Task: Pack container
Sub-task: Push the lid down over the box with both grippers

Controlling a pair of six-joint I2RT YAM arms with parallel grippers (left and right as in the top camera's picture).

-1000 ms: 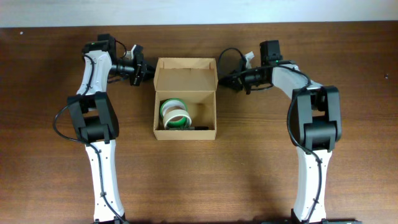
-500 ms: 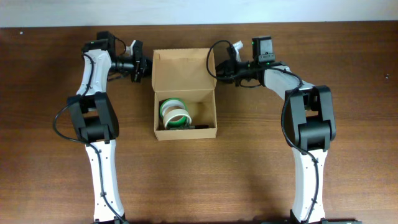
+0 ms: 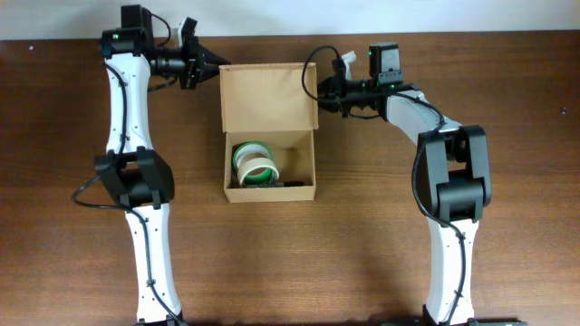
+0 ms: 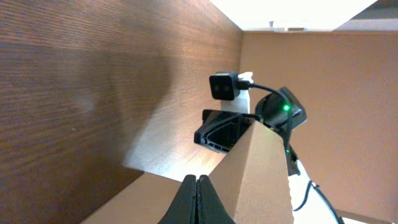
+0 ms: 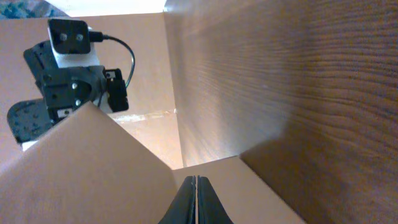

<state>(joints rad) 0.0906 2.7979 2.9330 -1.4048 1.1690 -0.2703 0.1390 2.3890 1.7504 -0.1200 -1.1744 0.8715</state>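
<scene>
The container [image 3: 269,192], a tan cardboard box, stands open at the table's middle with its lid flap [image 3: 269,95] raised at the far side. Tape rolls [image 3: 255,163] with white and green rims lie inside it. My left gripper [image 3: 216,66] is shut, its tip at the lid's far left corner. My right gripper [image 3: 319,88] is shut, its tip at the lid's right edge. In the left wrist view the closed gripper [image 4: 198,178] rests against cardboard [image 4: 264,168]. In the right wrist view the closed gripper [image 5: 196,178] sits in a fold of cardboard [image 5: 81,168].
The brown wooden table [image 3: 381,235] carries only the box. A small dark item [image 3: 292,185] lies in the box beside the rolls. The right arm's wrist shows across the lid in the left wrist view [image 4: 227,127], and the left arm's in the right wrist view [image 5: 68,87].
Both grippers moved from beside the lid toward its far corners, the left one up and back. The lid flap has risen and looks larger from above.
</scene>
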